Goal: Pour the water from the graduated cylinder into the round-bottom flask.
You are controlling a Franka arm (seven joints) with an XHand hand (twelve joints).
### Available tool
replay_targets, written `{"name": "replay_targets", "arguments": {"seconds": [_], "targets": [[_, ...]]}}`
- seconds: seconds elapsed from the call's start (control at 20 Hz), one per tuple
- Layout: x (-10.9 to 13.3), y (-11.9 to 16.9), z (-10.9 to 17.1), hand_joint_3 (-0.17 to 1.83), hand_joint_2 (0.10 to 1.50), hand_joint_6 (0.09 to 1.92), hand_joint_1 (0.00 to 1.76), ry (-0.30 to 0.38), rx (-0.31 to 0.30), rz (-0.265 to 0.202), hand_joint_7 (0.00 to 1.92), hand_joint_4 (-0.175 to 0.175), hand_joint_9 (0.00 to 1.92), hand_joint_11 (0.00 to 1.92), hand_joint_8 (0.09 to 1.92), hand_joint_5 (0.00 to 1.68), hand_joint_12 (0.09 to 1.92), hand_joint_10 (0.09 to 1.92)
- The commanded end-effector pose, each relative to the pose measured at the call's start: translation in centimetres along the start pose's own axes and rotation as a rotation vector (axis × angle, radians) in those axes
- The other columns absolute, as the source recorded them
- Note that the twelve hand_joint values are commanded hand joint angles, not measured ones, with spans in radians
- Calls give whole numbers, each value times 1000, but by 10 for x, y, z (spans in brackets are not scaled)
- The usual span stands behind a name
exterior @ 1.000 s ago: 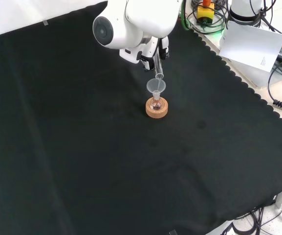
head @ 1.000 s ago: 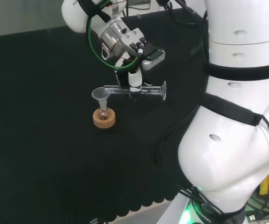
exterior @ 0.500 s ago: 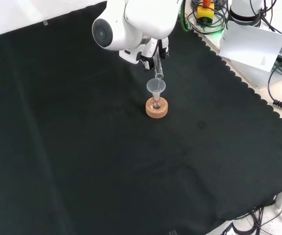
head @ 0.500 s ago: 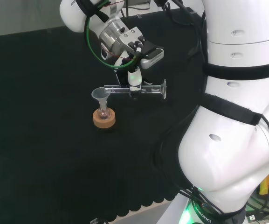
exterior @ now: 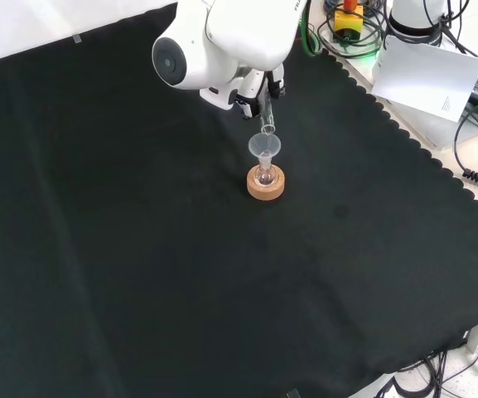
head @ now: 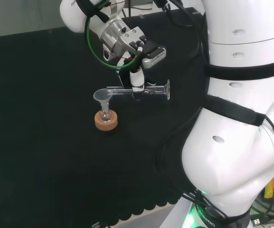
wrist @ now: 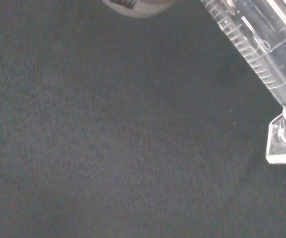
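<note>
Going by the front view, nearest on the black cloth-covered bench (exterior: 139, 274) is sitting the round cork ring stand (exterior: 266, 183), well in from every edge of the cloth and closer to its far edge than its near one. The small clear glass round-bottom flask (exterior: 264, 175) is standing upright in the ring, and a clear plastic funnel (exterior: 264, 148) is resting in the flask's neck with its wide mouth up.

Just beyond the funnel, the clear graduated cylinder (exterior: 267, 114) is lying tipped over to about level, above the cloth. In the head view its open mouth (head: 109, 90) is reaching just over the funnel's rim (head: 102, 96), while its flat foot (head: 167, 90) is pointing toward the right of that view, toward the arm's big white links. The wrist view is showing the cylinder's printed scale (wrist: 252, 49) and its square foot (wrist: 284, 141) over bare cloth. Whether water is running or how much the flask is holding cannot be told.

Farther back, the black and white hand (head: 137, 78) is coming down from above and gripping the cylinder near its middle, its fingers (head: 137, 84) curled round the tube. In the front view the hand (exterior: 259, 87) is sitting partly behind the arm's white link with its round grey cap (exterior: 169, 61).
</note>
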State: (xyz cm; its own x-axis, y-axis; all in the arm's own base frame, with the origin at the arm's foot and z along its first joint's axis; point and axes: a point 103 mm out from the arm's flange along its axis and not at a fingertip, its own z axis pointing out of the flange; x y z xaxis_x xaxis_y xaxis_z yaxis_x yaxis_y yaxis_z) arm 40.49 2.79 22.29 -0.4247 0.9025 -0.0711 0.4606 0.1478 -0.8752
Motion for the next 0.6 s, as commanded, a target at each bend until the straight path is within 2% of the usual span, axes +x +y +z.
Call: {"name": "replay_targets", "arguments": {"seconds": [0.05,0.6], "targets": [[0,0,-1,0,1049,786,1281,-3,27,11,1149,-175,1617,1422,764,1107,665,87],[2,-2,-3,0,1049,788,1281,-5,32,18,1148,-175,1617,1420,766,1106,663,87]]}}
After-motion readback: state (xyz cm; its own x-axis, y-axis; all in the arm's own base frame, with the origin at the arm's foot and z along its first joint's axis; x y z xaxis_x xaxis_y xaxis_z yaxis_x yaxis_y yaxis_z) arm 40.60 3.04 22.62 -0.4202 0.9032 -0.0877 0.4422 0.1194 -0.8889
